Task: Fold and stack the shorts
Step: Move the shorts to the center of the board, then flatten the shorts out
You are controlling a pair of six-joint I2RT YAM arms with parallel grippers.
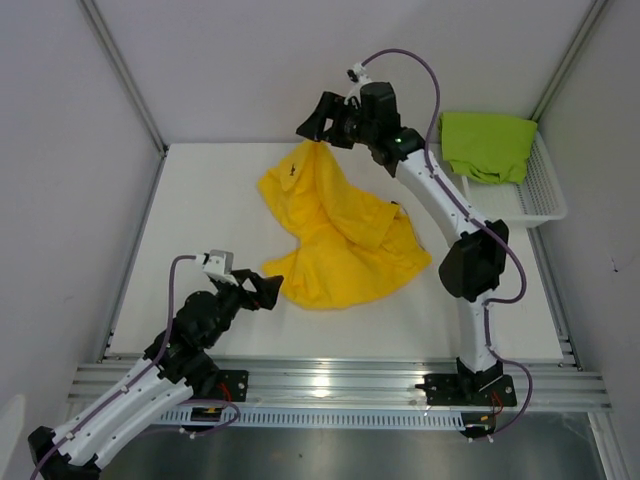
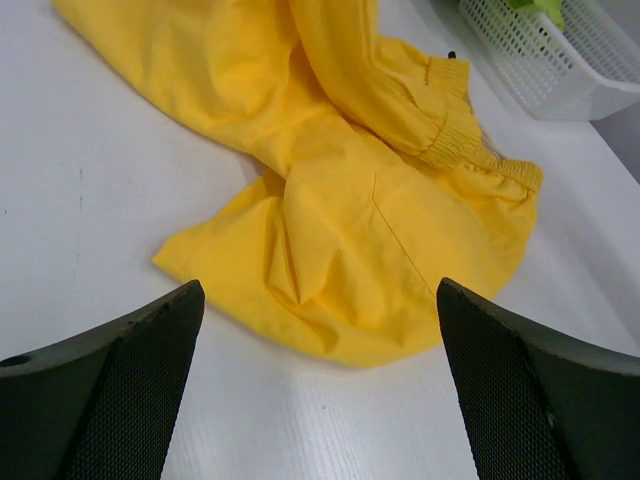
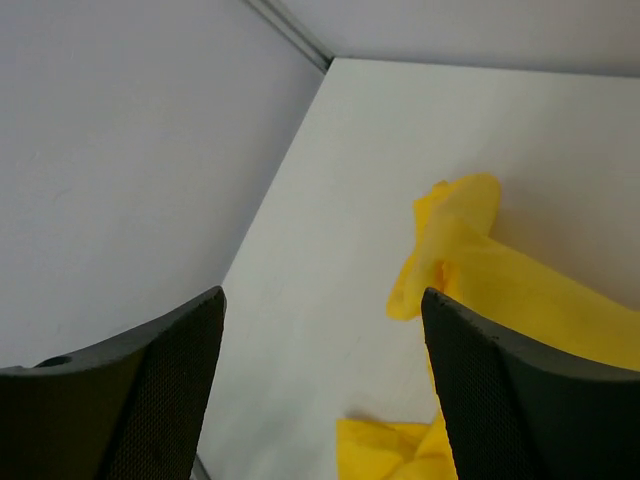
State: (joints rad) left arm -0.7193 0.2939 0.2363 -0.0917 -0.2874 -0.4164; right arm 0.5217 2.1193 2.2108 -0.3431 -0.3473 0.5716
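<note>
The yellow shorts (image 1: 340,235) lie crumpled in the middle of the table, waistband toward the right (image 2: 470,150). One corner of them (image 3: 455,215) stands up in a peak at the far edge, just below my right gripper (image 1: 312,128). That gripper (image 3: 322,297) is open, with mostly bare table between its fingers and the yellow peak off beside the right finger. My left gripper (image 1: 268,290) is open too, low over the table, just short of the near left hem of the yellow shorts (image 2: 330,330). The green shorts (image 1: 487,145) lie bunched in the basket.
A white mesh basket (image 1: 540,205) stands at the table's far right edge, also in the left wrist view (image 2: 560,60). Grey walls close the table at the back and both sides. The right arm's elbow (image 1: 472,262) hangs over the table right of the yellow shorts.
</note>
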